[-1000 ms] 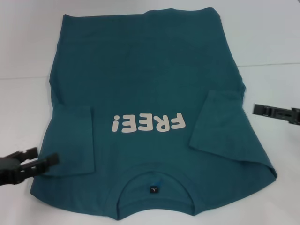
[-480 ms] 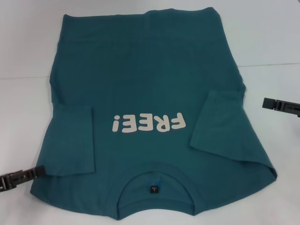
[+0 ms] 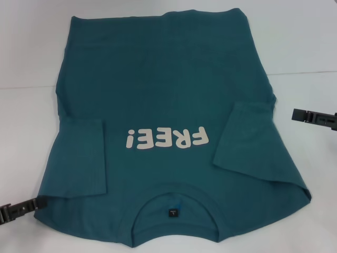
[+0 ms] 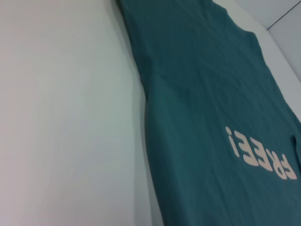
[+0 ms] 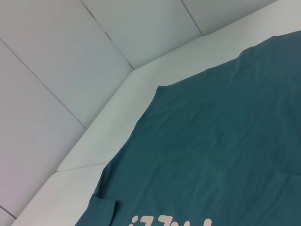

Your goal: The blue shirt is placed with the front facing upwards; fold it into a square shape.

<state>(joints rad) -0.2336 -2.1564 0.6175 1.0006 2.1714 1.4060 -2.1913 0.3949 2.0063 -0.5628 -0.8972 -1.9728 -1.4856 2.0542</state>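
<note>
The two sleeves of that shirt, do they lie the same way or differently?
Both are folded in over the blue shirt. The left sleeve lies fairly straight, its edges nearly square with the shirt's side. The right sleeve lies tilted, slanting outward toward the collar. The left gripper sits at the shirt's edge near the left sleeve; the right gripper is apart from the cloth.
</note>
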